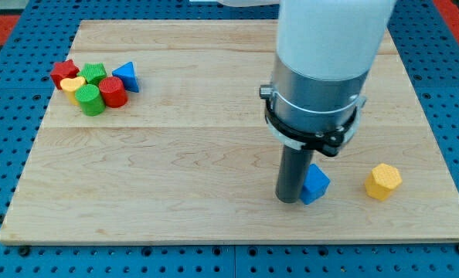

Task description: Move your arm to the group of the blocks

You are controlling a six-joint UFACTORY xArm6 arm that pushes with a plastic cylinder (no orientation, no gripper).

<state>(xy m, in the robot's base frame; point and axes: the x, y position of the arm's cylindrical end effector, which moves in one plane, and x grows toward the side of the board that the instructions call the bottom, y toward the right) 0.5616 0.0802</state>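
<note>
A group of blocks sits at the view's upper left of the wooden board [214,85]: a red star-like block [63,72], a yellow heart [73,85], a green star-like block [94,73], a blue triangle [127,76], a red cylinder [112,92] and a green cylinder [90,100]. They touch one another. My tip [290,199] rests on the board at the lower right, far from the group. It stands against the left side of a separate blue block [316,184].
A yellow hexagonal block [383,182] lies alone to the right of the blue block. The arm's grey and white body [322,69] hangs over the board's right half. A blue perforated surface [5,139] surrounds the board.
</note>
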